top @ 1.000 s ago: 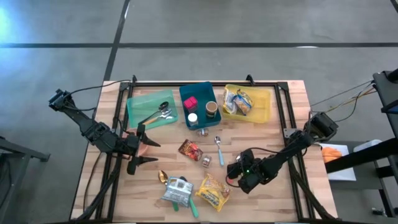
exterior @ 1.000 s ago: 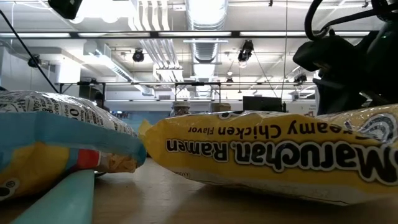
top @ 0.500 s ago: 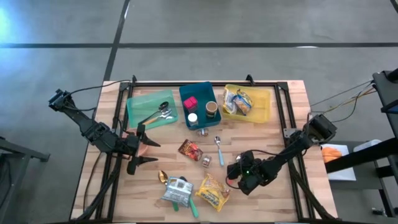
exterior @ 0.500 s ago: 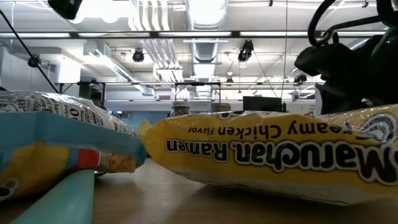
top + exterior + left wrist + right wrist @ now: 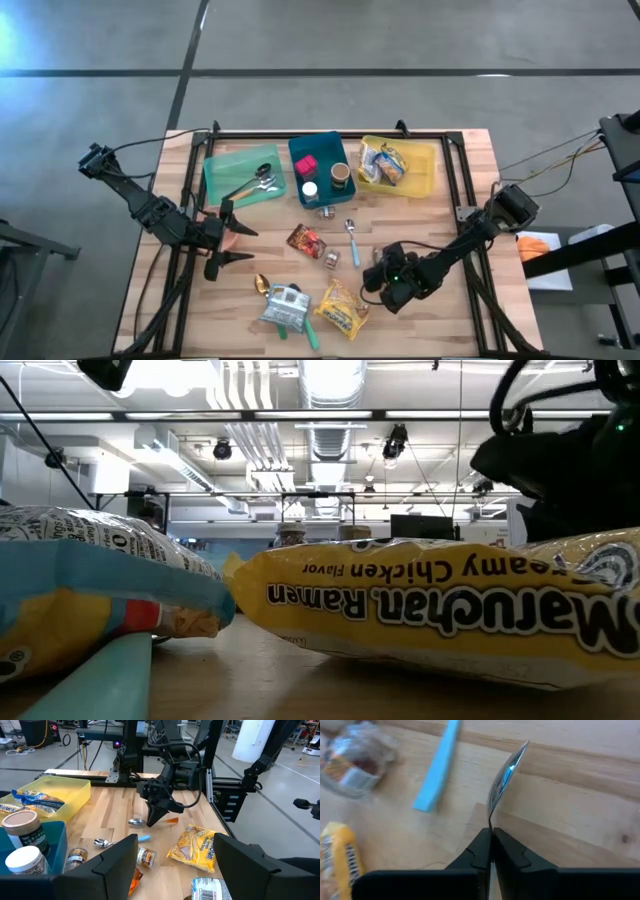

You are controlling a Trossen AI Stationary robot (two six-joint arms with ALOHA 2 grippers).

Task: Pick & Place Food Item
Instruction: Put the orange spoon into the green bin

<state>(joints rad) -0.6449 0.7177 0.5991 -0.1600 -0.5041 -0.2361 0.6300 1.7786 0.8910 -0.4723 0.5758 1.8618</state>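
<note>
My right gripper (image 5: pixel 491 837) (image 5: pixel 372 272) is low over the table's right middle, shut on a thin shiny silver spoon (image 5: pixel 507 770) seen edge-on. The yellow ramen pack (image 5: pixel 343 307) (image 5: pixel 440 600) lies flat near the front edge, left of this gripper. A white-and-blue food bag (image 5: pixel 283 305) lies beside it, and a red-brown packet (image 5: pixel 305 240) lies at mid-table. My left gripper (image 5: pixel 228 243) (image 5: pixel 175 860) waits open above the table's left side, touching nothing. My right gripper pinches the spoon by its handle near the bowl between its two fingertips. The fingers slant down toward the table. The spoon's bowl stands on edge and points away from the fingertips, slightly curved. I cannot tell whether any part of it rests on the wood.
A blue-handled spoon (image 5: pixel 353 240) and a small jar (image 5: pixel 331 260) lie just left of my right gripper. Green (image 5: pixel 225 170), blue (image 5: pixel 318 150) and yellow (image 5: pixel 430 170) bins stand along the far edge. A gold spoon (image 5: pixel 260 285) lies near the front.
My right gripper has stayed over the same spot, but its wrist has rolled a little; its dark outline in the low view has changed shape. The food packs have not moved.
</note>
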